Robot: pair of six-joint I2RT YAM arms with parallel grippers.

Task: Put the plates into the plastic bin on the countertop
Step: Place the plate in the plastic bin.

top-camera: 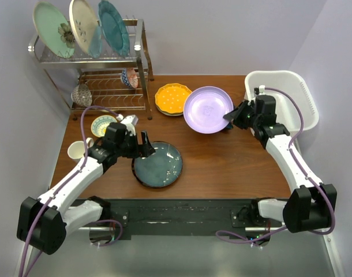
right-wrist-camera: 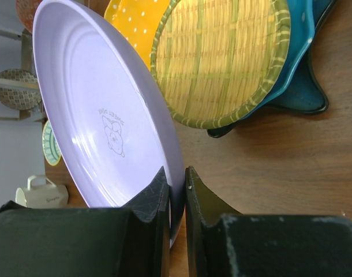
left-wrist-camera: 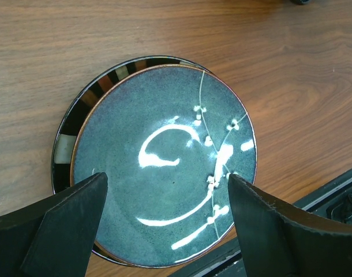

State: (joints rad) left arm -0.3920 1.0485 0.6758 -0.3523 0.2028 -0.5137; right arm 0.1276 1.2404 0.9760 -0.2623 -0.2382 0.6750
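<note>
My right gripper point(top-camera: 229, 117) is shut on the rim of the lilac plate point(top-camera: 208, 108), holding it tilted up just left of the white plastic bin point(top-camera: 306, 95). In the right wrist view the fingers point(right-wrist-camera: 176, 173) pinch the lilac plate's point(right-wrist-camera: 95, 109) edge. Behind it lie the yellow gridded plate point(right-wrist-camera: 222, 57) on the blue star-shaped plate point(right-wrist-camera: 303, 86), and the yellow scalloped plate point(right-wrist-camera: 130, 17). My left gripper point(top-camera: 138, 147) is open and empty over the left edge of a grey-blue plate point(left-wrist-camera: 164, 167), which is stacked on the dark patterned-rim plate point(left-wrist-camera: 78, 115).
The chrome wire rack point(top-camera: 107, 69) at the back left holds three large upright plates and two small bowls point(top-camera: 128, 77). A small patterned bowl point(top-camera: 102, 124) and a cream cup point(top-camera: 78, 150) sit by my left arm. The yellow scalloped plate point(top-camera: 172, 98) lies beside the rack.
</note>
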